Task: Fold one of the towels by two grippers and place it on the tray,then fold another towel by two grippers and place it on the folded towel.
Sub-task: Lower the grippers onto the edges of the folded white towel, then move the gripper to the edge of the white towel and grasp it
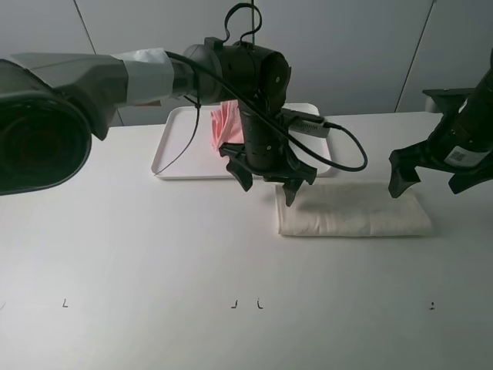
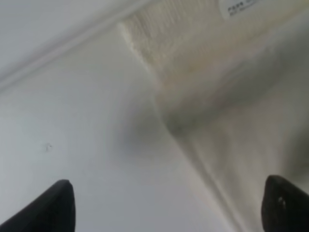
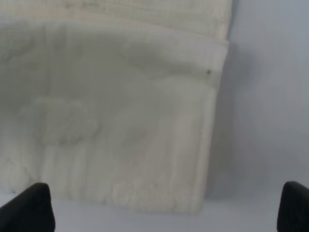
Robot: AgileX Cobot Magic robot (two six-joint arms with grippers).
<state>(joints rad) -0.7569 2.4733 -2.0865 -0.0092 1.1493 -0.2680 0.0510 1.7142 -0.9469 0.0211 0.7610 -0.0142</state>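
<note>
Left hand point(image 1: 268, 179) and right hand point(image 1: 435, 177) hang wide and empty over the folded cream-white towel point(image 1: 354, 212)'s ends, on the worktop point(image 1: 154, 247) beside the tray point(image 1: 173, 146) holding the pink towel point(image 1: 225, 123); pinching only its top layer could undo the fold.

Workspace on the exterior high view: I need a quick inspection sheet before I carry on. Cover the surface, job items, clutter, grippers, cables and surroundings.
Surface: white table, with small black marks near its front edge.
Job's things: pink towel lies on the tray, partly hidden by the left arm; cream towel lies folded on the table in front of the tray, off it.
Clutter: nothing seen.
Grippers: left gripper open over the cream towel's left end; right gripper open near its right end; neither holds anything.
Cables: black cable loops off the left arm.
Surroundings: grey panelled wall behind.
</note>
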